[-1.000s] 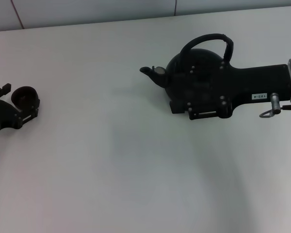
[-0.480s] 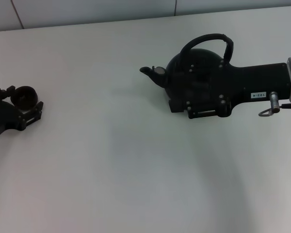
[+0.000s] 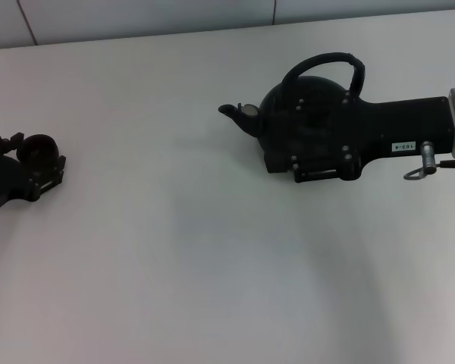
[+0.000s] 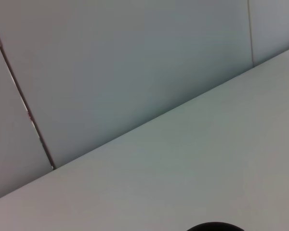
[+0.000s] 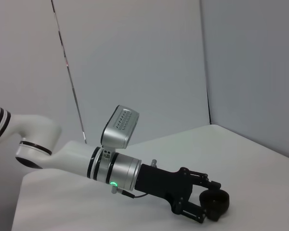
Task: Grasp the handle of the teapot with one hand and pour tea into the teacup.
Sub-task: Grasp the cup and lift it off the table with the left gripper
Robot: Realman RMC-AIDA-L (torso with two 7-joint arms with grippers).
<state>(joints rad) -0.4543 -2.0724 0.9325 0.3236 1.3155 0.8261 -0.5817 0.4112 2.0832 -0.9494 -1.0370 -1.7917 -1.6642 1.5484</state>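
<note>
The matte-black teapot [image 3: 307, 97] stands at the back right of the white table, its spout pointing left. Its arched handle [image 3: 324, 59] rises free over the top. My right gripper [image 3: 288, 152] reaches in from the right, high over the table at the near side of the pot and below the handle; its black body blends with the pot. The small dark teacup [image 3: 36, 149] sits at the far left between the fingers of my left gripper [image 3: 32, 159]. The right wrist view shows the left gripper [image 5: 207, 204] holding the teacup [image 5: 216, 202] on the table.
The white table [image 3: 212, 250] stretches between the teacup and the teapot. A pale panelled wall [image 3: 136, 15] runs behind its far edge. The left wrist view shows only wall and table [image 4: 207, 168], with a dark rim at the picture's edge.
My left gripper's fingers have drawn in a little around the teacup. My right gripper has barely moved. The teapot has not moved.
</note>
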